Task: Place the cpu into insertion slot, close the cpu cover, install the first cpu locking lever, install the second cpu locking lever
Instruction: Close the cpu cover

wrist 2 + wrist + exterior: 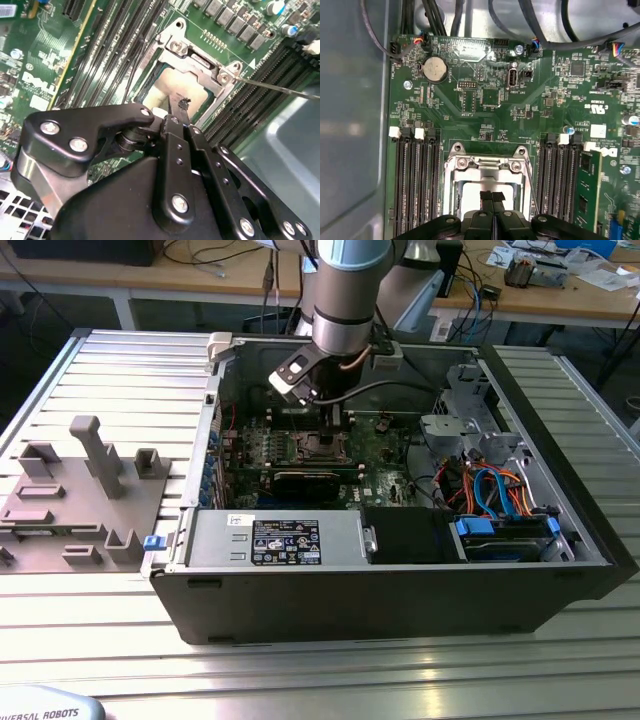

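Observation:
My gripper (331, 418) reaches down into the open computer case, over the middle of the green motherboard (385, 455). In both wrist views its black fingers are shut tip to tip with nothing between them. Their tips (183, 104) hang on or just over the silver-grey cpu (167, 86), which lies in the insertion slot (487, 187). The silvery cpu cover (487, 164) frames the chip (469, 192), which shows through its window. A thin wire locking lever (532, 186) runs along one side of the socket and juts out past the corner of the cover (280, 87).
Long black memory slots (415, 185) flank the socket, with a green memory stick (590, 186) in one. Black cables (432, 15) and a coin battery (435, 68) lie beyond. The case holds a power supply (285, 540) and drive cables (495, 490). A grey fixture (85, 490) stands outside, at the exterior view's left.

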Robot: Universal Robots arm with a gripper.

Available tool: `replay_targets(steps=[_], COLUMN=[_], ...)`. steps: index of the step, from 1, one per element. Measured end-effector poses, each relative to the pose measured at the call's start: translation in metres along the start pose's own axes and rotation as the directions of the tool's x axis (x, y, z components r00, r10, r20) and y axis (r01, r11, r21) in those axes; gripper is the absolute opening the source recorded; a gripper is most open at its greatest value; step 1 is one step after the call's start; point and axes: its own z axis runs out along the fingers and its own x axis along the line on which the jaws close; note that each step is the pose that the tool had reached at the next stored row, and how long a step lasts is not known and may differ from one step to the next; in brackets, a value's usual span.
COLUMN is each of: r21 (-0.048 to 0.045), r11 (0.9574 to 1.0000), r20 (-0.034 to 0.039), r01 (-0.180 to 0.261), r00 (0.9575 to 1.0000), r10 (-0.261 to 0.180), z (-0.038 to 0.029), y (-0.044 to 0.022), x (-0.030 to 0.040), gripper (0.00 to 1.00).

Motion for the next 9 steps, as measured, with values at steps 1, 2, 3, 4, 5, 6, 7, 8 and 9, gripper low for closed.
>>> replay_targets(steps=[1,2,3,4,5,6,7,8,9], r21=[0.0000,0.0000,0.0000,0.0000,0.0000,0.0000,0.0000,0.0000,0.0000], r11=[1.0000,1.0000,1.0000,1.0000,1.0000,1.0000,1.0000,1.0000,1.0000], r20=[0.0000,0.0000,-0.0001,-0.0002,-0.0002,-0.0002,-0.0001,-0.0001,-0.0002], r01=[0.000,0.000,0.000,0.000,0.000,0.000,0.000,0.000,0.000], r00=[1.0000,1.0000,1.0000,1.0000,1.0000,1.0000,1.0000,1.0000,1.0000], r10=[0.000,0.000,0.000,0.000,0.000,0.000,0.000,0.000,0.000], z=[-0.0015,-0.0028,-0.0041,-0.0056,-0.0071,-0.0091,-0.0108,-0.0134,-0.0155], y=[0.0000,-0.0001,-0.0001,-0.0001,-0.0002,-0.0002,-0.0003,-0.0003,-0.0003], x=[0.0000,0.0000,0.0000,0.0000,-0.0001,-0.0001,-0.0001,-0.0001,-0.0001], gripper=[0.11,0.11,0.11,0.11,0.11,0.11,0.11,0.11,0.11])
